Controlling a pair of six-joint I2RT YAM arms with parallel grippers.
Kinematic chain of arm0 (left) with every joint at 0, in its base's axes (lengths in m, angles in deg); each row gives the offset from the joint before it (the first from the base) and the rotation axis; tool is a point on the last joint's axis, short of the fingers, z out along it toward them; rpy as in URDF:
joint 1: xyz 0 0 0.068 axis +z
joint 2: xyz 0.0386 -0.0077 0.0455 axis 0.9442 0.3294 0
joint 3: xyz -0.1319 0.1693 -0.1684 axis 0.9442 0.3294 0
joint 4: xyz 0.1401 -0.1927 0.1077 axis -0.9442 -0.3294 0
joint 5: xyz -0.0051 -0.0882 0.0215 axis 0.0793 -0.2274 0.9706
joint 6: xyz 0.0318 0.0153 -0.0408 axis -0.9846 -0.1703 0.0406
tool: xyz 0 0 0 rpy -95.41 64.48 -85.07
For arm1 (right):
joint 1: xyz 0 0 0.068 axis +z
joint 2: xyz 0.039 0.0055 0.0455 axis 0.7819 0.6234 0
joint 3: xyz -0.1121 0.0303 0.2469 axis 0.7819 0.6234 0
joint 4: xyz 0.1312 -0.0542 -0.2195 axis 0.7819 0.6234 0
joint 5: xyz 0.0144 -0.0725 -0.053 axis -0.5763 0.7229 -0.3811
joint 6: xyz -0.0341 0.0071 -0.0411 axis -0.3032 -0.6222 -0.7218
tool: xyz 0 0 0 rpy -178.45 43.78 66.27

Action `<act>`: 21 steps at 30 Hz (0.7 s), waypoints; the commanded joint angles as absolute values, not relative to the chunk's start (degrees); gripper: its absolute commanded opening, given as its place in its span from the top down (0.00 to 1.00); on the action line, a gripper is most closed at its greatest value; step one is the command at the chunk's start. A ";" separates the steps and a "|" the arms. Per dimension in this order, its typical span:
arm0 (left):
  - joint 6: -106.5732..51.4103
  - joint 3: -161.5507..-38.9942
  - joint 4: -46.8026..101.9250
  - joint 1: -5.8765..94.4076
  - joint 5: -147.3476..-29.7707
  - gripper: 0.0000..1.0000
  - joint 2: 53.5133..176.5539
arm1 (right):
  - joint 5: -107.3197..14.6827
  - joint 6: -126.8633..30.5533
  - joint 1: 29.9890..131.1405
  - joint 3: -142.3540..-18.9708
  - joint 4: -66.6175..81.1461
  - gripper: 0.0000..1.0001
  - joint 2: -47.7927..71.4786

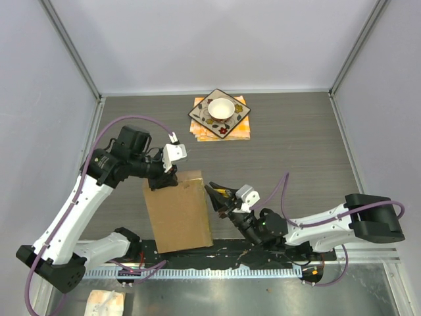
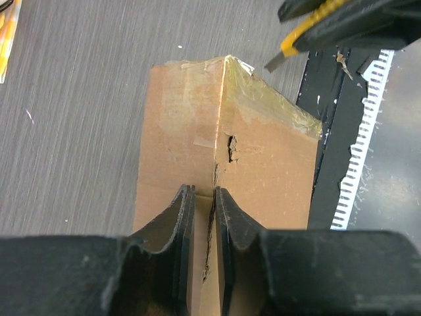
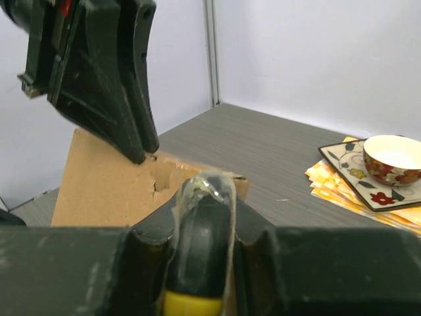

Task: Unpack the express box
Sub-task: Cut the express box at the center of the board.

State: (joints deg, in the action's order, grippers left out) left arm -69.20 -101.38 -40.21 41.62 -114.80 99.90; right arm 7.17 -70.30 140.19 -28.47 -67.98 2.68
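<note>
Sitting between the arms near the table's front edge, the express box runs long-ways front to back. Left gripper is nearly closed, pinching its far edge. Right gripper clamps a yellow utility knife.

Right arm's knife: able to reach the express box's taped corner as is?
Likely yes: the knife in the right tool points at the taped corner of the express box, nothing between; the left tool grips elsewhere.
</note>
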 commanded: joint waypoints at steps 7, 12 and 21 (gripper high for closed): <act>-67.02 -101.05 -57.69 41.15 -116.25 1.00 99.57 | 6.41 -72.37 139.59 -31.83 -82.54 0.99 1.34; -66.85 -101.05 -57.77 41.23 -116.42 1.00 99.39 | 5.01 -70.62 137.58 -32.80 -82.71 0.99 2.30; -66.94 -101.23 -57.95 41.23 -116.42 1.00 99.04 | 3.51 -66.05 134.93 -32.98 -81.22 0.99 3.89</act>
State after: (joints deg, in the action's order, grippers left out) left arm -69.14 -101.49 -40.61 41.62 -115.52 99.57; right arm 4.50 -69.19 135.20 -30.96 -67.96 3.05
